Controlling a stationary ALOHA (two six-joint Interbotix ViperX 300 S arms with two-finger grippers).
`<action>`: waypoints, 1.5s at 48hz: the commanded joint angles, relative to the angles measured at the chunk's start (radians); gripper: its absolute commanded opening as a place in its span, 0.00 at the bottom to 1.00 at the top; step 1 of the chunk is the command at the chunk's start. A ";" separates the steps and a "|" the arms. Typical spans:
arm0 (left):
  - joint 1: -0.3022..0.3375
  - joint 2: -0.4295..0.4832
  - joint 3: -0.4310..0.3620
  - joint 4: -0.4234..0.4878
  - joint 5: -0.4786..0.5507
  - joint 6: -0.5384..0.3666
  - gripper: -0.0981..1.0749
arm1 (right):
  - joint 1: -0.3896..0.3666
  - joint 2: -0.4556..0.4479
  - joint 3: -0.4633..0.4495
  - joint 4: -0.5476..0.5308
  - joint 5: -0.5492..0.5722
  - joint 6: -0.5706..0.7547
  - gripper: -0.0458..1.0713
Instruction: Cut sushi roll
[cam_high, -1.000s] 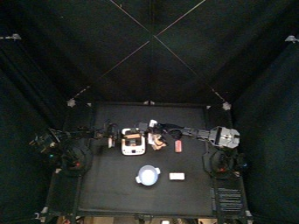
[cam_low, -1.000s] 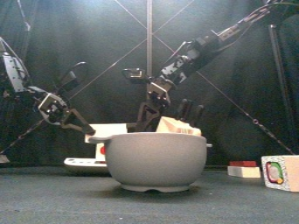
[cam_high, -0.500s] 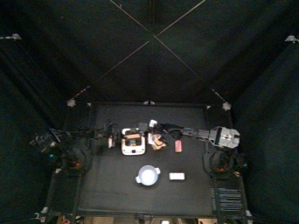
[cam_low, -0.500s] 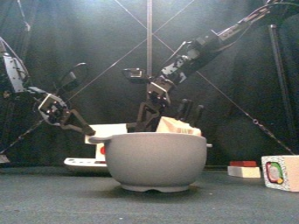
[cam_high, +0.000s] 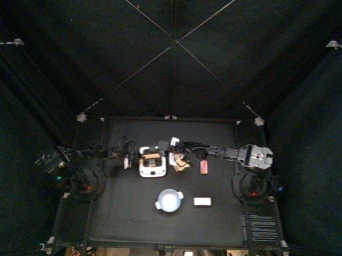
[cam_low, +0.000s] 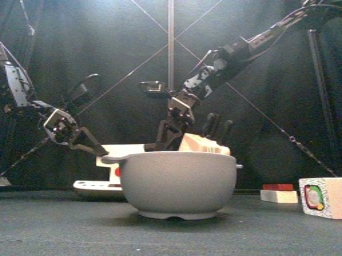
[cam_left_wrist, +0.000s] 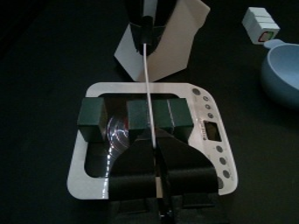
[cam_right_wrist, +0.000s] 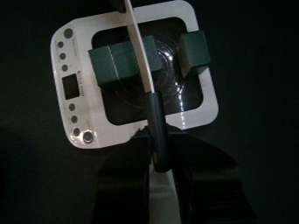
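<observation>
Almost nothing has shifted since a moment ago. Your right gripper (cam_right_wrist: 162, 166) stays clamped on the knife (cam_right_wrist: 147, 83), its thin flat blade lying across the sushi roll (cam_right_wrist: 114, 63) just ahead. The roll is a dark, blocky log, one piece set apart by a gap, on the rounded white toy cooktop. Your left gripper (cam_left_wrist: 160, 171) sits at the roll's opposite side; I cannot tell its grip.

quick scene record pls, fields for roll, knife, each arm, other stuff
roll: sushi roll lies on the white toy cooktop
knife: blade lies over the roll's middle
right gripper: jaws shut on the knife handle
left gripper: at the cooktop's edge
other: bowl, small box
</observation>
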 joint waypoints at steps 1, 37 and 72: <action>-0.006 0.028 -0.025 0.002 -0.006 0.000 0.20 | -0.005 -0.021 -0.012 0.003 -0.023 0.005 0.47; -0.005 0.058 -0.038 0.000 -0.006 -0.002 0.20 | -0.018 0.015 -0.012 0.003 -0.015 0.012 0.47; -0.015 -0.181 -0.005 -0.005 -0.006 -0.009 0.20 | -0.021 -0.051 -0.081 0.008 -0.029 0.011 0.47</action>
